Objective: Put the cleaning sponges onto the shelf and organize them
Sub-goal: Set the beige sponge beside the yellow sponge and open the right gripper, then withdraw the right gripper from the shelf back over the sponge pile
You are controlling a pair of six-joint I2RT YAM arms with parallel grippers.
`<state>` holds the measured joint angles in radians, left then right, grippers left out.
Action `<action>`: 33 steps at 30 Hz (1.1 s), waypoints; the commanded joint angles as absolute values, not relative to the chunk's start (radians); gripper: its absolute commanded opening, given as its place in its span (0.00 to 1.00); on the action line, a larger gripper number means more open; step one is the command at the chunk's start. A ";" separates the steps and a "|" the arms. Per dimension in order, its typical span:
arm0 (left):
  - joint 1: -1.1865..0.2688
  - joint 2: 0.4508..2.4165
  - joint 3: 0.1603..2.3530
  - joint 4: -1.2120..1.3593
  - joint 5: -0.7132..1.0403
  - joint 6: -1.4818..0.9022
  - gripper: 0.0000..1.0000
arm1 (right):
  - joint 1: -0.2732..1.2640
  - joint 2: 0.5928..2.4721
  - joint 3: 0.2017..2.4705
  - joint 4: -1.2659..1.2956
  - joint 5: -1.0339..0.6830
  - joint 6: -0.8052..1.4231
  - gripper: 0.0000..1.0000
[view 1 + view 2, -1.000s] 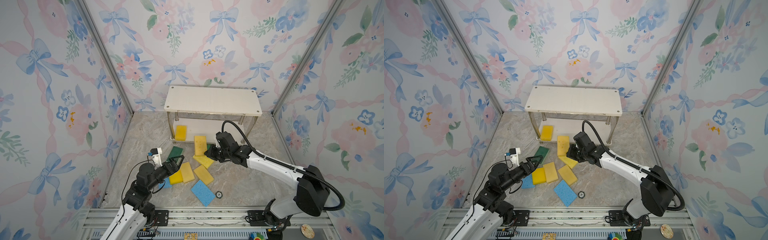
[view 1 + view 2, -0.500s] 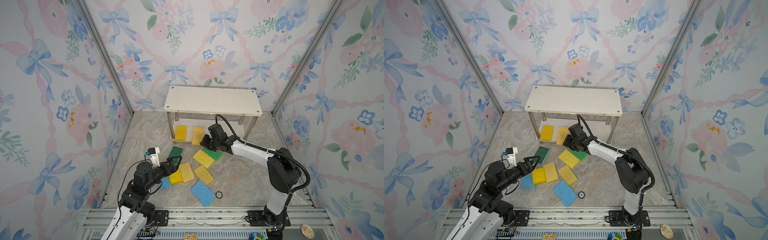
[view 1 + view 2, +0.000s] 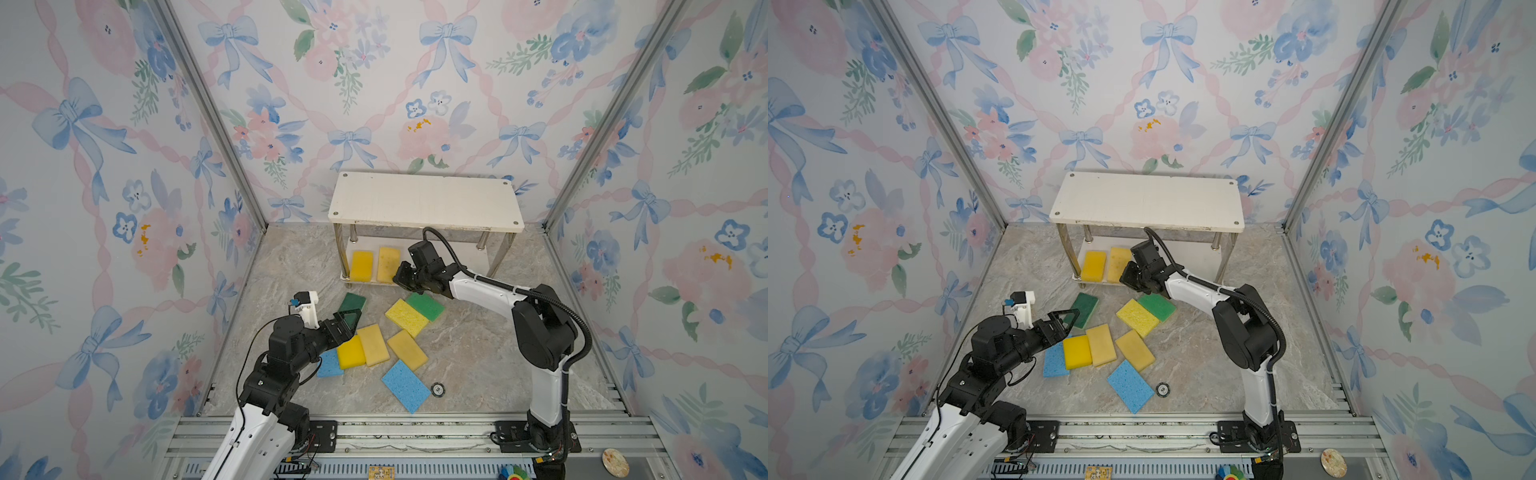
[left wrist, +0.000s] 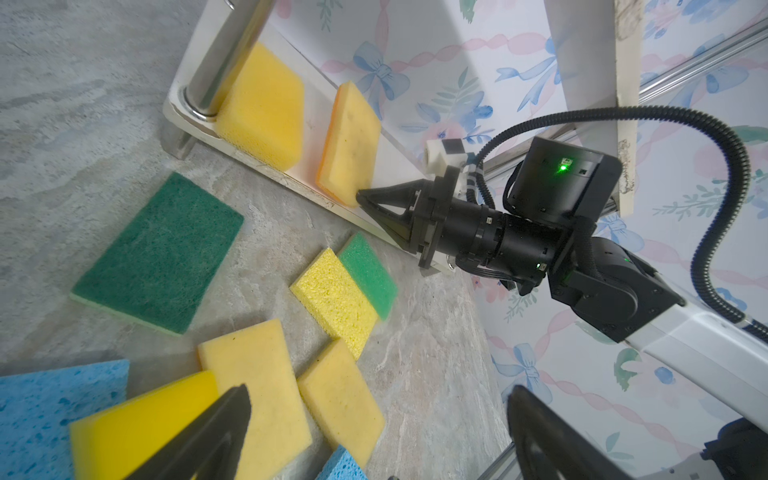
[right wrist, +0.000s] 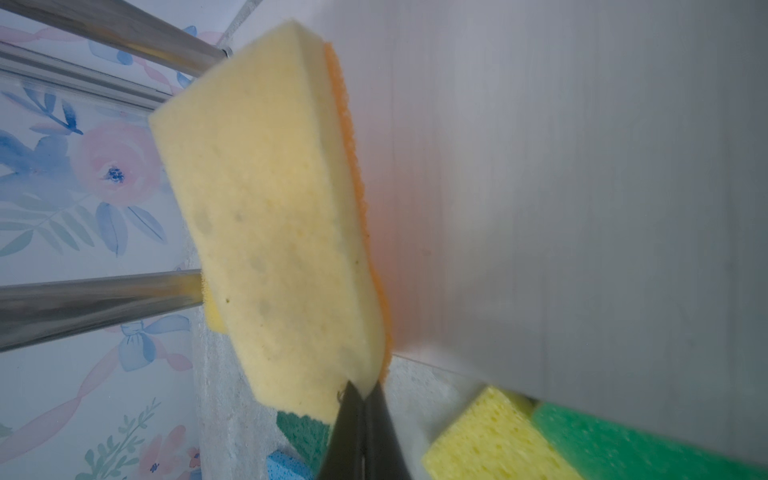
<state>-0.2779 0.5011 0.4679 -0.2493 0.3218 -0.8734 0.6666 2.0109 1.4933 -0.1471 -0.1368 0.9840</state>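
Nearest the rail, a light blue sponge (image 3: pixel 405 386) lies flat on the marble worktop (image 3: pixel 478 353), with a small round black-and-white disc (image 3: pixel 437 389) just beside its right corner. Behind it sits a loose cluster. A second blue sponge (image 3: pixel 330 365) is on the left, with a bright yellow sponge (image 3: pixel 351 353) overlapping its edge. A pale tan sponge (image 3: pixel 374 345) touches the yellow one, and a darker tan sponge (image 3: pixel 407 350) lies askew to the right. The left hand (image 3: pixel 351 321) hangs over the cluster's left side with its fingers spread wide, holding nothing, and a dark green scourer (image 3: pixel 352 305) lies flat under its tips. Further in, a lemon-yellow sponge (image 3: pixel 406 318) touches a bright green sponge (image 3: pixel 426 306), both on the worktop just in front of the shelf (image 3: pixel 424 203). The right hand (image 4: pixel 361 197) reaches to the front edge of the shelf's lower board (image 3: pixel 465 257). Its fingers are pressed together on the near corner of an orange-backed sponge (image 3: pixel 388 264), which is on that board with its orange face turned down — whether it lies fully flat I cannot tell. Just beside it, at the board's left end by a chrome leg (image 4: pixel 224 54), rests a deep yellow sponge (image 3: pixel 361 266).
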 commanded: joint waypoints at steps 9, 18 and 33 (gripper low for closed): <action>-0.264 0.497 0.487 -0.282 0.364 -0.832 0.98 | 0.652 2.115 1.574 -0.175 -0.160 0.993 0.08; -0.263 0.502 0.490 -0.285 0.366 -0.830 0.98 | 0.648 2.116 1.582 -0.168 -0.152 0.998 0.32; -0.262 0.493 0.494 -0.283 0.388 -0.856 0.98 | 0.685 1.947 1.449 -0.102 -0.121 0.992 0.49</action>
